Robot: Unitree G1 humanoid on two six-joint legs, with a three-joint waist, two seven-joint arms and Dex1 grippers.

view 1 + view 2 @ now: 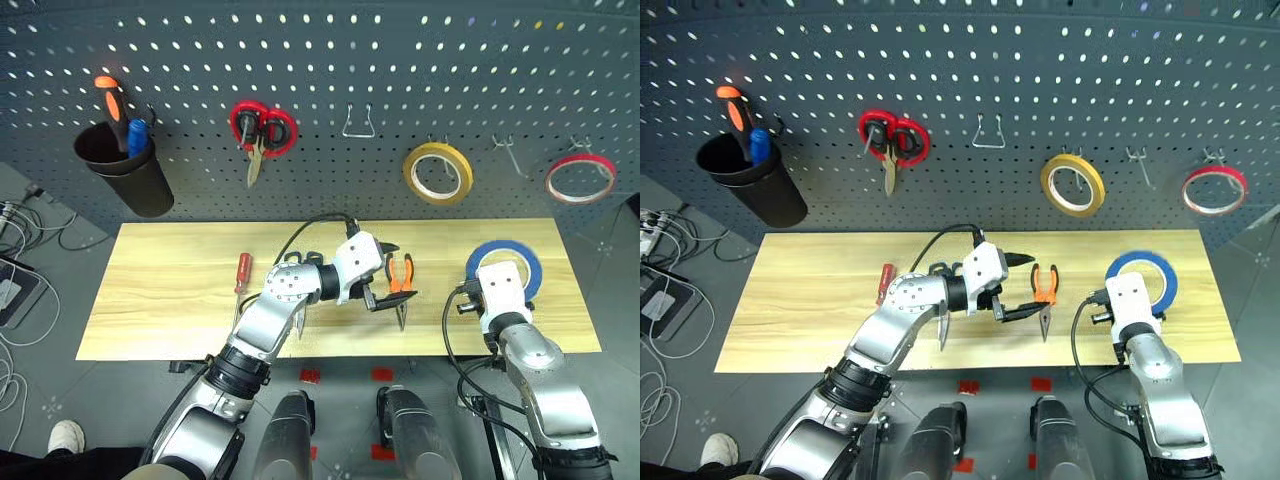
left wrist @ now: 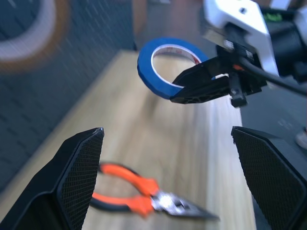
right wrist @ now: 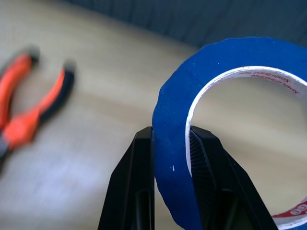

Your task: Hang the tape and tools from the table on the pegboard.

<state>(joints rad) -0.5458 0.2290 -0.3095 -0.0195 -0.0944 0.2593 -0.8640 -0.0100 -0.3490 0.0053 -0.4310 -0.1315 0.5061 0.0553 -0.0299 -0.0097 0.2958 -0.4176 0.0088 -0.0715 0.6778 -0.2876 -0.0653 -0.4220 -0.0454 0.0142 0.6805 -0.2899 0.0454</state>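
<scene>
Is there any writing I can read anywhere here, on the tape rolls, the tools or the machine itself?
Blue tape: small red print runs along its white inner core, too small and blurred to read.
Yellow tape roll and red tape roll on the pegboard: no print that can be made out.
Pliers, red-handled screwdriver, red-handled scissors: no visible lettering.
Nothing is legible.

Both arms have silver metal shells, white wrist housings, black cables, and each claw (image 1: 384, 283) has textured black fingers (image 2: 79, 177).
</scene>
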